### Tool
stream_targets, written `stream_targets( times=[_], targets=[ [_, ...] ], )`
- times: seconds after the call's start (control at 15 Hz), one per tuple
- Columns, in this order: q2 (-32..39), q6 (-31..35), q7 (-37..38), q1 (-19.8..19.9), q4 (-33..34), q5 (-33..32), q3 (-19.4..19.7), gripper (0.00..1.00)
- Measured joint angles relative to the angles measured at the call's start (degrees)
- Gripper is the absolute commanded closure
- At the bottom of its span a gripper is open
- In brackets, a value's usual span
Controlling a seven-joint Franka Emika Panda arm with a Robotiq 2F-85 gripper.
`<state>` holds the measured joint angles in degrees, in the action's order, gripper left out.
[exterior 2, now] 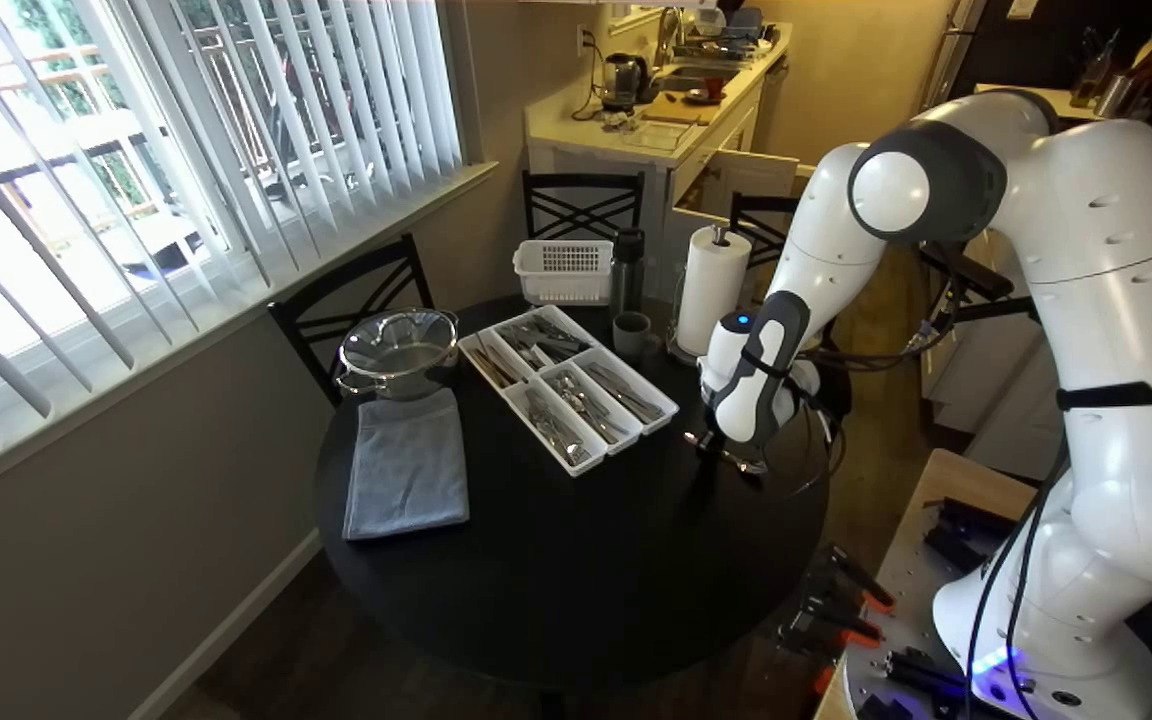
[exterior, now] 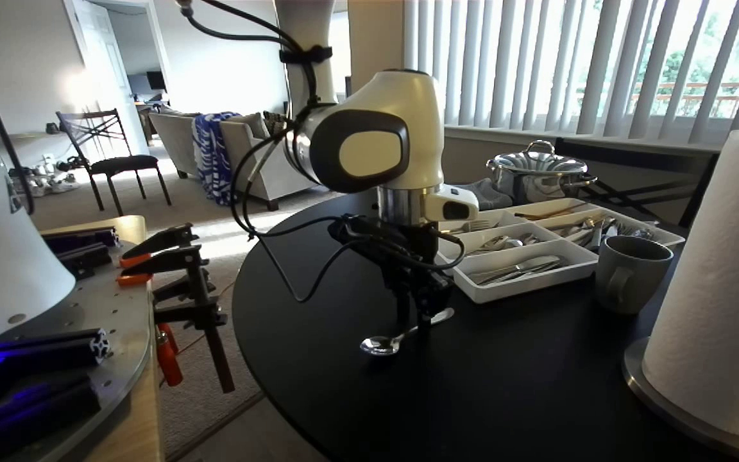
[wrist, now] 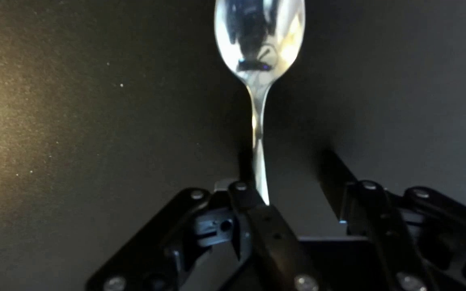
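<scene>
Wrist view: the pincer (wrist: 289,165) stands over a metal spoon (wrist: 259,81), its two fingers apart, a clear gap showing on one side of the handle.
Spoon: on the black surface (exterior: 510,391), handle running between the fingers and much nearer one (whether it touches that one, I cannot tell).
Cutlery tray (exterior: 530,281): white, divided, near the pincer, filled with metal utensils (exterior 2: 558,430).
Mug (exterior: 629,276): grey, near the tray in both exterior views.
Pot (exterior 2: 401,355): lidded, just beside a folded grey cloth (exterior 2: 408,465).

Wrist view looking down, close over spoon (wrist: 259,44), both exterior views farther off, sharing black table (exterior 2: 556,575)
</scene>
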<state>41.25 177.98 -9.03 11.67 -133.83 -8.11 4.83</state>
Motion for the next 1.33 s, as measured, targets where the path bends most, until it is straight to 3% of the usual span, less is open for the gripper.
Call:
stream_targets(
  times=[0.13,0.27,0.73,0.87,1.2,1.33],
  targets=[
    [-0.1,0.0,0.0,0.0,-0.1,0.0,-0.1,0.95],
    [-0.2,0.0,0.0,-0.1,-0.2,0.0,-0.1,1.00],
    [-1.1,0.4,0.0,-2.8,-1.7,0.0,1.4,0.97],
    [-2.8,1.3,0.1,-7.1,-3.7,-0.1,4.2,0.97],
    [-8.8,1.6,0.5,-27.0,-10.4,-1.5,18.9,0.97],
    [-10.9,1.6,0.5,-32.0,-11.8,-1.9,22.2,0.97]
  ],
)
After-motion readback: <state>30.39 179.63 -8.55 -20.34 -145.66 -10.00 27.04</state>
